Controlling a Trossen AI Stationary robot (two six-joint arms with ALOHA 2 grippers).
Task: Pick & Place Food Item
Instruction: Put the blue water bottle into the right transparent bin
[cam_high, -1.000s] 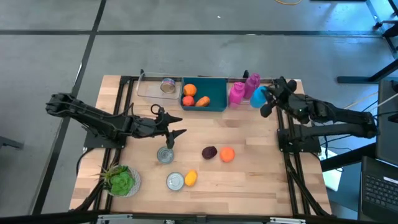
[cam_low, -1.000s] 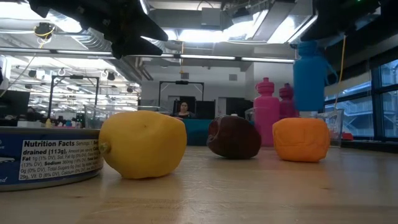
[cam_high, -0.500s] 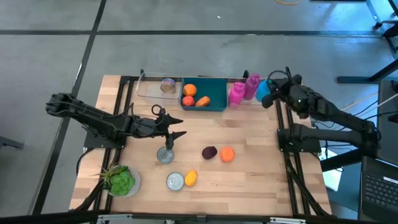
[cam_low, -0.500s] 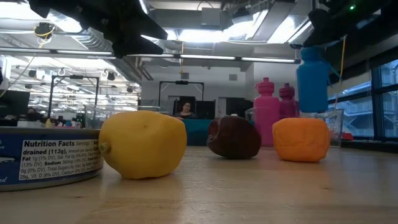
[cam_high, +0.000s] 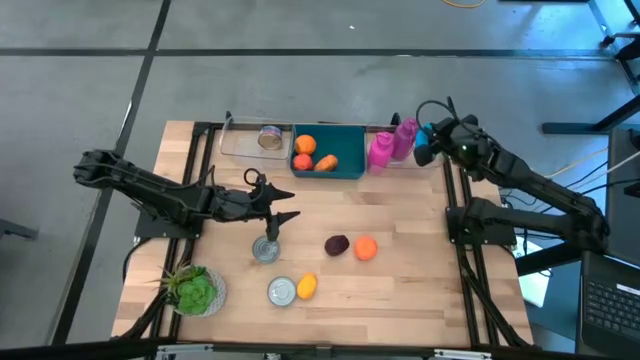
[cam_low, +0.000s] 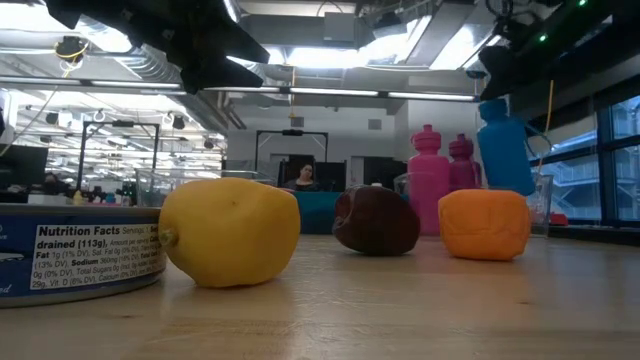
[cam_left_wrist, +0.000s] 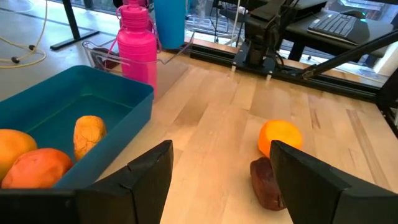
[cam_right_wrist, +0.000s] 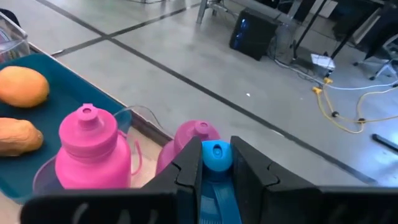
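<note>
Now, left to right across the table (cam_high: 400, 215):
Left hand (cam_high: 283, 222): hangs over the table's middle, fingers parted and holding nothing; a small tin (cam_high: 265, 249) sits just below it.
Food on offer: a dark plum (cam_high: 337, 245) and an orange (cam_high: 366, 248) lie ahead of that hand, touching or nearly so; a lemon (cam_high: 307, 286) lies nearer the front edge by a flat can (cam_high: 283, 291).
Handling: the orange looks light, firm and round, so likely to roll; best pinched across its widest part from above.
Blue bin (cam_high: 350, 140): already holds three fruits.
Right hand (cam_right_wrist: 216, 163): closed on the cap of a blue bottle (cam_low: 504, 146), lifted beside two pink bottles (cam_high: 392, 145).
</note>
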